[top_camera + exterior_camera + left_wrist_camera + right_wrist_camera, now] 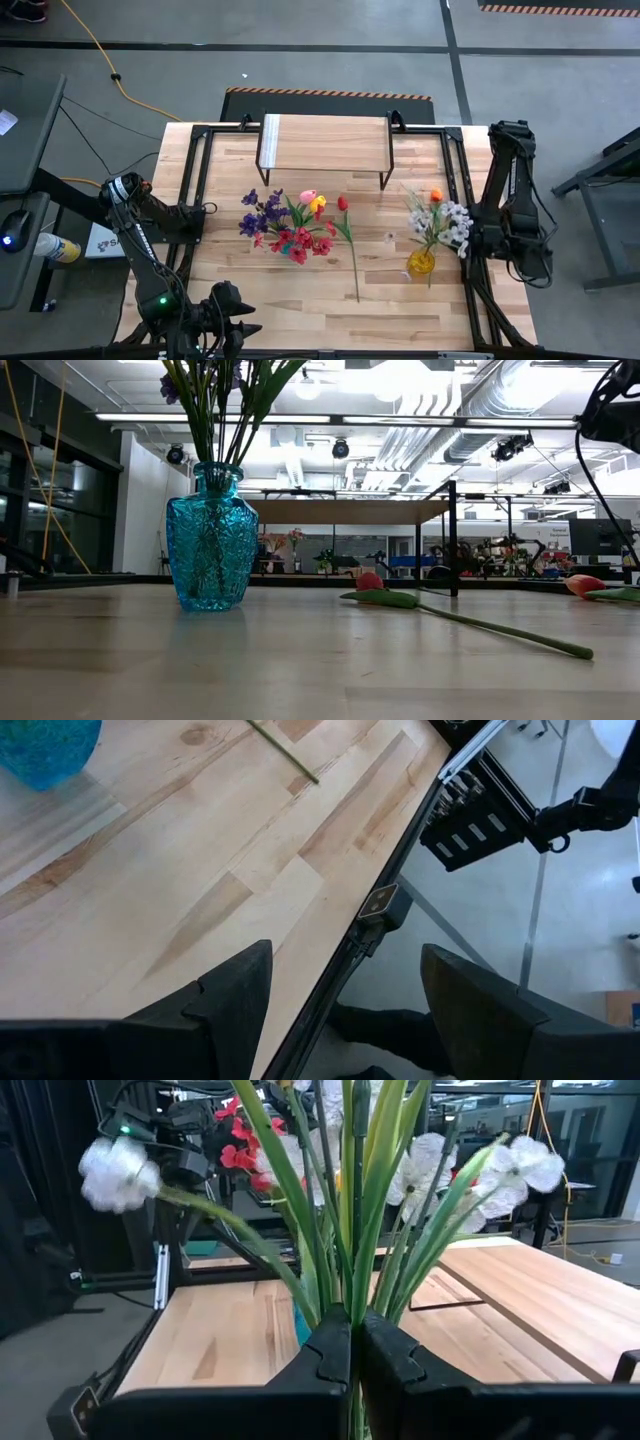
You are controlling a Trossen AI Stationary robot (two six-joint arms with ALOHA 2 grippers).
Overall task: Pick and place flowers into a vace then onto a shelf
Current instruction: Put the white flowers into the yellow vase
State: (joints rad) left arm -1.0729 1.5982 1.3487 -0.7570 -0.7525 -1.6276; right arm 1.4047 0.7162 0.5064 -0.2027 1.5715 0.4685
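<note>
A blue glass vase (205, 540) stands at mid-table. It holds the purple, red, pink and yellow flowers (285, 225). One red tulip (343, 203) lies flat on the table beside it, with its stem (500, 628) running toward the near edge. My right gripper (355, 1330) is at the table's right side and shut on a bunch of white flowers (445, 225) that also has an orange bloom (436, 196). My left gripper (345, 1010) is open above the near-left edge and touches nothing. The shelf (325, 140) stands at the far middle. My right gripper pinches several green stems and leaves (355, 1295) of the white bunch between its two fingers. The fingers lie about level and point toward the table's left, across the stems. The stems rise from the fingers and fan out to the white blooms (520, 1165). The bunch's lower end is in a yellow glass vase.
Black frame rails (200, 200) run along both sides of the table. The shelf's thin black legs (452, 540) stand behind the tulip. Bare plank shows between the vase and the near edge (300, 300). A bracket (380, 905) is fixed to the near edge.
</note>
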